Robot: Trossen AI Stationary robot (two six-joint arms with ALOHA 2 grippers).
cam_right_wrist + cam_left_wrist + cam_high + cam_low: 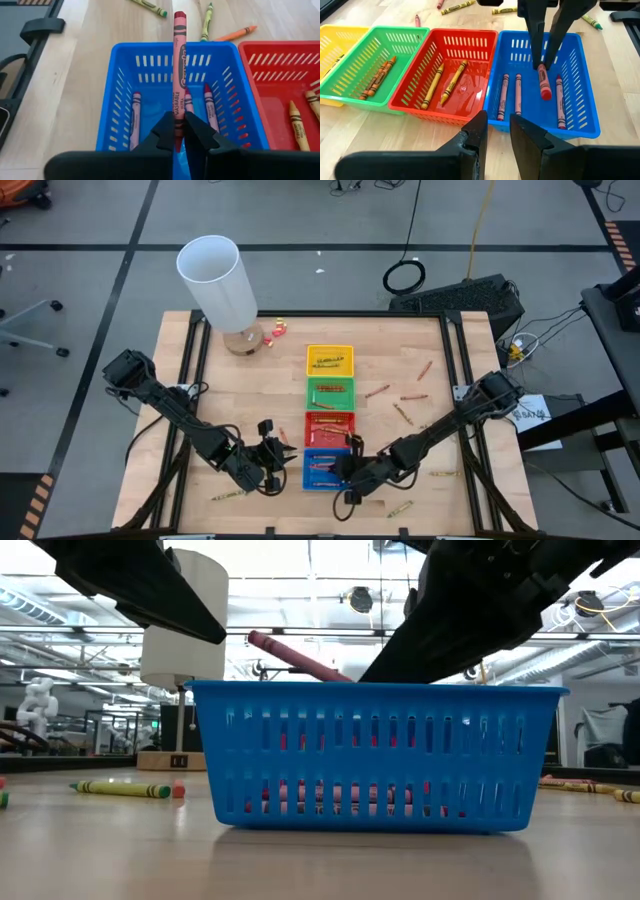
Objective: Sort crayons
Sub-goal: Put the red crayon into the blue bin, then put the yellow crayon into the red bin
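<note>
You are at the drop step: the right gripper [178, 134] hangs over the blue tray [116, 95], jaws closed tight on a red crayon [179, 65] — the stick juts straight out past the fingertips, toward twelve o'clock in the right wrist view. Three crayons already lie in that tray. Next move, in my judgement: open the jaws and let it fall inside the walls. The left gripper [496, 142] waits just beside the tray, slightly parted, holding nothing.
</note>
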